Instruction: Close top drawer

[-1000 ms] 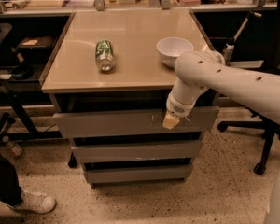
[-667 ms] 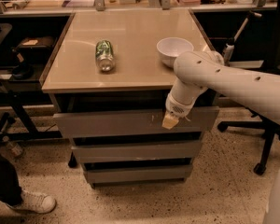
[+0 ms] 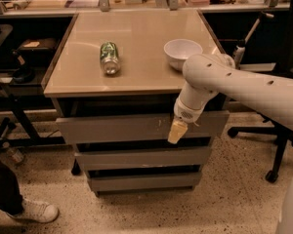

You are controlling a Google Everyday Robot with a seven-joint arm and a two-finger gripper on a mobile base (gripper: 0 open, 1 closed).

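Observation:
The top drawer (image 3: 117,127) is the wide grey one just under the tabletop, with pale scratch marks right of its middle. It stands pulled out a little, its front forward of the table's edge with a dark gap above it. My gripper (image 3: 177,131) hangs from the white arm at the right and rests against the drawer's front, right of the middle, next to the scratches.
A beige tabletop (image 3: 141,77) bears a green can (image 3: 109,57) lying on its side and a white bowl (image 3: 182,52). Two narrower grey drawers (image 3: 141,159) sit below. An office chair base (image 3: 276,145) stands at the right, a shoe (image 3: 31,211) at lower left.

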